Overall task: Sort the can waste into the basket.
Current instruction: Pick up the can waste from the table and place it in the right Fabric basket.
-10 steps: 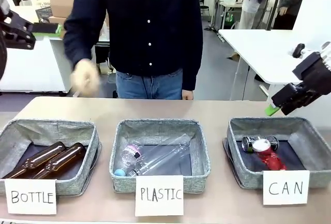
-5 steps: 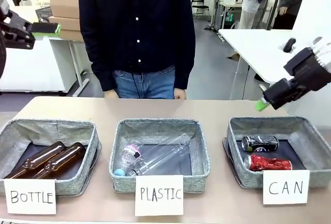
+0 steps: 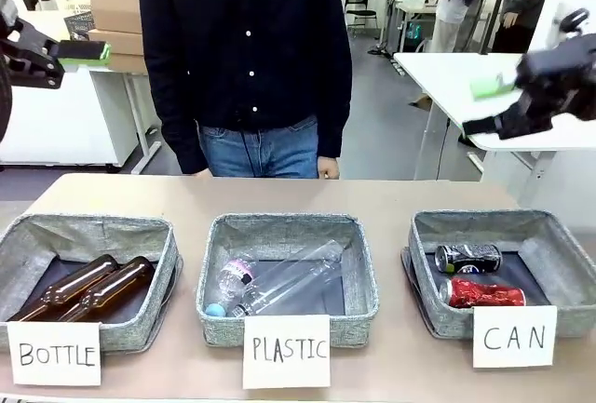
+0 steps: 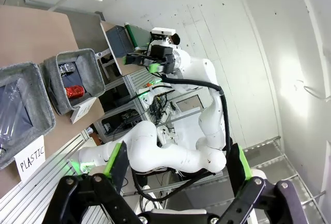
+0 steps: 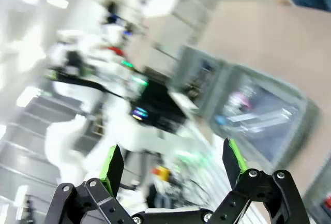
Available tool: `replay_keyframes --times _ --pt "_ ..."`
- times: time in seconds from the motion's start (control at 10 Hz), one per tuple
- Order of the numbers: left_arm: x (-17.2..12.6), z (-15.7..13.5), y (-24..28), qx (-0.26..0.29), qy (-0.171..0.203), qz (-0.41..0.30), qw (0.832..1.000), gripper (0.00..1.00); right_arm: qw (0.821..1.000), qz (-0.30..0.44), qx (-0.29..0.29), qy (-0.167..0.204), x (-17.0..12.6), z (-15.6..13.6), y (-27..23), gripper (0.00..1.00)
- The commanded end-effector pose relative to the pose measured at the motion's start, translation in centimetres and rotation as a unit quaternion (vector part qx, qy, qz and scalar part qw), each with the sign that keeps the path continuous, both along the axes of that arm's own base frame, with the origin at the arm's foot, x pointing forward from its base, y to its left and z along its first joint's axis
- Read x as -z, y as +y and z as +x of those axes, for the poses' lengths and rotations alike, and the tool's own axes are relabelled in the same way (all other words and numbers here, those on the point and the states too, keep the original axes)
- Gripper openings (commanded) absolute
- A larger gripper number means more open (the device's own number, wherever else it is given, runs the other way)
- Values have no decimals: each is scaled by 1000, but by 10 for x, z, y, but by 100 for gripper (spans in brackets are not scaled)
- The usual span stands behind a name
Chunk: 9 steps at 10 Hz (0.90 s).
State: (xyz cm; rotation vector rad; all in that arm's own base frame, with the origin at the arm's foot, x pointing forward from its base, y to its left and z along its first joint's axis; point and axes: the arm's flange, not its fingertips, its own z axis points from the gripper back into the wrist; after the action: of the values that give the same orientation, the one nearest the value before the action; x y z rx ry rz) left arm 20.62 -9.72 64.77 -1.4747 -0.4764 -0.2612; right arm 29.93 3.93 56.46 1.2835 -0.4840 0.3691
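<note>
In the front view, the black-and-grey can [image 3: 467, 258] and the red can [image 3: 482, 292] lie on their sides in the grey basket [image 3: 484, 221] at the right, which carries the "CAN" sign [image 3: 514, 337]. My right gripper [image 3: 484, 107] hangs open high above that basket, holding nothing. At the far upper left my left gripper [image 3: 82, 50] is also open and empty. The left wrist view looks past its own gripper [image 4: 177, 164] at the basket [image 4: 96, 72] with the red can [image 4: 74, 90] inside. The right wrist view is blurred, and its gripper [image 5: 172, 166] is spread wide.
The "BOTTLE" basket [image 3: 93, 226] at the left holds two brown bottles [image 3: 88, 287]. In the middle, the "PLASTIC" basket [image 3: 284, 224] holds clear bottles [image 3: 279, 284]. A person [image 3: 251, 49] stands at the table's far edge, with a white table [image 3: 447, 73] behind to the right.
The red can has tumbled and settled on its side beside the black one. My right gripper has risen up and away from the basket. The person's raised hand has dropped.
</note>
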Motion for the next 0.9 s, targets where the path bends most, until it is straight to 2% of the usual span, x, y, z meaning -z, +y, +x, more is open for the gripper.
replay_keyframes --times 0.0,0.1,0.2,0.8 --pt "-2 0 0 6 -7 -13 1000 100 963 267 16 40 60 -24 -1 100" --pt "-2 0 0 6 -7 -13 1000 100 966 243 55 73 61 -2 5 100" --pt "-2 0 0 6 -7 -13 1000 100 996 86 3 12 -2 5 -10 100" --pt "-2 0 0 6 -7 -13 1000 100 996 86 3 12 -2 5 -10 100"
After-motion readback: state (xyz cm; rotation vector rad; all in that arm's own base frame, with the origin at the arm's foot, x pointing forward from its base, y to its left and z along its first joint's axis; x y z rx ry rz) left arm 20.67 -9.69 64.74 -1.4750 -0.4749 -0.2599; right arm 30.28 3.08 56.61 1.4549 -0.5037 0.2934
